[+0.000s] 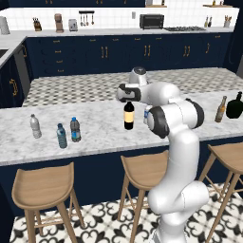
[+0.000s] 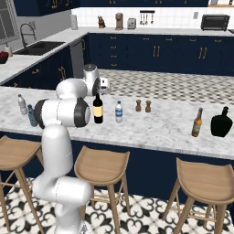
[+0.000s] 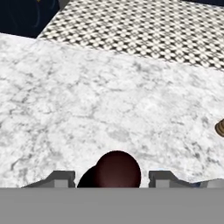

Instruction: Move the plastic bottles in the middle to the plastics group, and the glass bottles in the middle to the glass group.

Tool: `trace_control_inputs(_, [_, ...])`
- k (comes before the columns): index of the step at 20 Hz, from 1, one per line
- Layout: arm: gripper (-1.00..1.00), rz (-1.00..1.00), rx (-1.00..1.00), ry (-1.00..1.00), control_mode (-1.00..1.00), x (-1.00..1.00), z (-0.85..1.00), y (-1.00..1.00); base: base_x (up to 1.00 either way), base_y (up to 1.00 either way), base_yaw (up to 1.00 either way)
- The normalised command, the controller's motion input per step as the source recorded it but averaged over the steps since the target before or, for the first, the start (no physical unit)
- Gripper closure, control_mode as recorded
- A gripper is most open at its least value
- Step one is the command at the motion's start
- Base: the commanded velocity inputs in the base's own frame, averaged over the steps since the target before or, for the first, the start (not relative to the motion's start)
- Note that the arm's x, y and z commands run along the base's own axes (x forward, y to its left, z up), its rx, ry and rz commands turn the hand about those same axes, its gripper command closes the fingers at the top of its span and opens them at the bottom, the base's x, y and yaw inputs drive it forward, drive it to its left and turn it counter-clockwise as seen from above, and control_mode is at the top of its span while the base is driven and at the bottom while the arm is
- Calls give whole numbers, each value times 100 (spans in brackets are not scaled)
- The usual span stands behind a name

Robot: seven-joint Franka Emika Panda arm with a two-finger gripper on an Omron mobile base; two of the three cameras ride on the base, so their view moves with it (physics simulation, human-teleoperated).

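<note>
On the far left of the marble bench stand the plastics group: the white-labelled clear bottle and the teal-blue bottle, with the dark grey-tinted water bottle just beside the teal one, so that one looks delivered. In the middle stands the wine bottle, upright, with the gripper poised over its reddish top; in the hand view the fingers sit either side of the rounded cap with gaps showing, so the jaws are part-way spread and I cannot tell that they are pinching the neck yet. Just right of it is the clear water bottle with a blue label, then two small brown shakers. Far right wait the amber bottle and the squat black jug. The risk: a grip high on a tall, thin-necked bottle may slip or let it swing, and a sideways carry could clip the water bottle or shakers.
</note>
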Motion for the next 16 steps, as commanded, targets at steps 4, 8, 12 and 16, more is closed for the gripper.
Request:
trace_control_inputs(4, [100,0,4,-2,-100,0,-16,-12,0,0,0])
trace_control_inputs(8, [100,0,10,-1,-100,-17,10,-7,0,0,0])
trace_control_inputs(12, [100,-4,13,1,-100,-64,54,-14,0,0,0])
trace_control_inputs(16, [100,-2,1,4,-100,-78,49,-19,0,0,0])
